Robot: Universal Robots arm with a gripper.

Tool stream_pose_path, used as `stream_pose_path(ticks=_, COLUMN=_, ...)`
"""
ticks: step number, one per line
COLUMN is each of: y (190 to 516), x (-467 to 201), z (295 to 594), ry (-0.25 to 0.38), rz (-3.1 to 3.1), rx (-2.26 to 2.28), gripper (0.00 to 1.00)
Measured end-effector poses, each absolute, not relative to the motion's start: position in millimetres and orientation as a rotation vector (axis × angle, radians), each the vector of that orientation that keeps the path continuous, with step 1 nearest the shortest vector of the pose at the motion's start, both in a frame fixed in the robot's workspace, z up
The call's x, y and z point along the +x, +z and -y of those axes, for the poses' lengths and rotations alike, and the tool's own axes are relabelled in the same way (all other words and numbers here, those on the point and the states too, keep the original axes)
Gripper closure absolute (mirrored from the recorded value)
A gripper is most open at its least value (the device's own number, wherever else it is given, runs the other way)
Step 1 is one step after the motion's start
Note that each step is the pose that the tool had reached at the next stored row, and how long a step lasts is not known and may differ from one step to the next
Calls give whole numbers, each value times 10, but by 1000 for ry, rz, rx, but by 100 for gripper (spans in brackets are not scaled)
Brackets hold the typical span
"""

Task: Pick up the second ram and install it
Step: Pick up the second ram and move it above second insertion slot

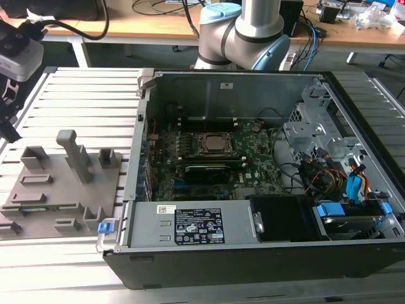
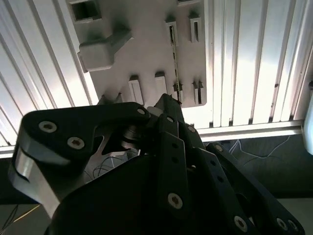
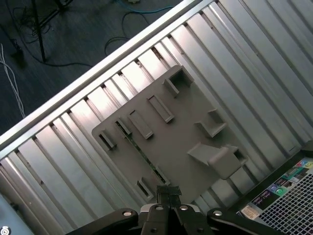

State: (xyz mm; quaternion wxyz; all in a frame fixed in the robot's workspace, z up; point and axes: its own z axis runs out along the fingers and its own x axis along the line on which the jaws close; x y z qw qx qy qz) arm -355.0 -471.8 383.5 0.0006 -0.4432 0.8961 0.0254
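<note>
Your gripper [image 3: 168, 192] had its fingers pressed together with nothing between them. In the second wrist view the black linkages narrowed to that same closed tip [image 2: 168, 102].

Right below it lay the gray tray [image 3: 186, 147] with its raised slots and blocks. The second ram [image 3: 142, 152] stood on edge in a long slot of the tray. It showed as a thin strip between small brackets, and one end fell just beside the fingertips in the first wrist view. The second wrist view showed the same strip [image 2: 175, 58] running away from the tip across the tray [image 2: 146, 49]. In the exterior view, the thin dark line [image 1: 28, 206] near the tray's front edge was probably that ram, though it was hard to make out.

A tall post [image 3: 215, 159] rose from the tray, well apart from the ram. The tray [image 1: 63, 190] sat on the ribbed metal table [image 1: 76, 88], on the exterior view's left.

Just beside it, toward the exterior view's right, stood the open computer case [image 1: 253, 266]. Its green motherboard [image 1: 253, 158] lay inside, and a labeled power supply [image 1: 190, 225] sat along the near wall. A corner of the case [image 3: 293, 191] showed in the first wrist view.

Behind the case rose the arm [image 1: 253, 25], and beyond that was a wooden desk [image 1: 158, 28] with cables on it.
</note>
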Motion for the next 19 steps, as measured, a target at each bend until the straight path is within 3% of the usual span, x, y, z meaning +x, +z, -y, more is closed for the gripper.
stream_pose_path(ticks=19, y=3834, x=-3550, z=4718, ry=79, rz=-2608, rx=-1760, gripper=89)
